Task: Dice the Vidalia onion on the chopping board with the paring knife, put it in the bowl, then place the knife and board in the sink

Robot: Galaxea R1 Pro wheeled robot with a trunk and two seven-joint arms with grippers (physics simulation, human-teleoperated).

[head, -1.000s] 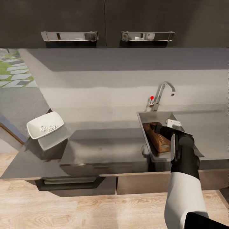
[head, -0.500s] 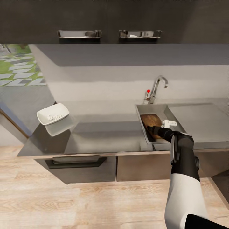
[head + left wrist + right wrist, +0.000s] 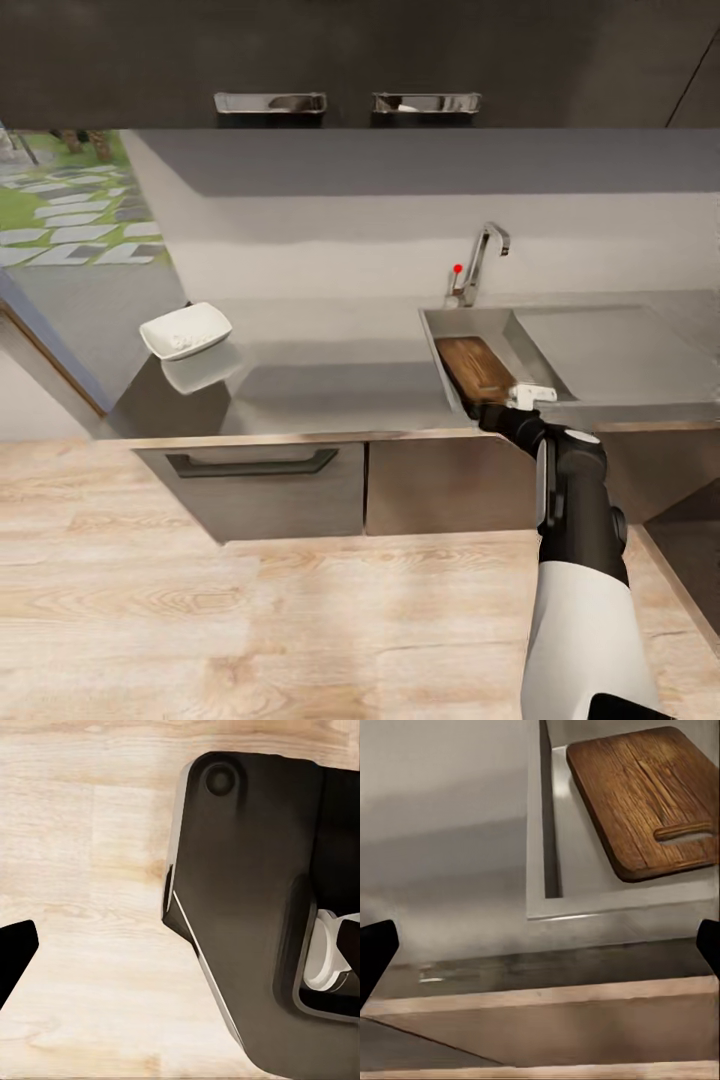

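Note:
The dark brown chopping board (image 3: 475,365) lies inside the steel sink (image 3: 440,325); it shows again as the chopping board (image 3: 649,795) in the right wrist view. A short reddish-brown bar near its end may be the paring knife's handle or a grip slot; I cannot tell. My right gripper (image 3: 495,410) is open at the counter's front edge, just short of the sink, with nothing between its fingertips (image 3: 375,952). The white bowl (image 3: 186,331) stands on the countertop (image 3: 320,380) at the far left with pale diced bits in it. My left gripper (image 3: 180,952) hangs over the floor, open.
A chrome tap (image 3: 480,255) with a red knob rises behind the sink, and the draining board (image 3: 610,350) lies to its right. Dark wall cabinets hang overhead. A drawer front (image 3: 250,480) sits under the counter. Wooden floor (image 3: 250,620) spreads in front.
The whole view has pulled back from the counter, so the camera moved. My right gripper has drawn back from over the board in the sink to the counter's front edge.

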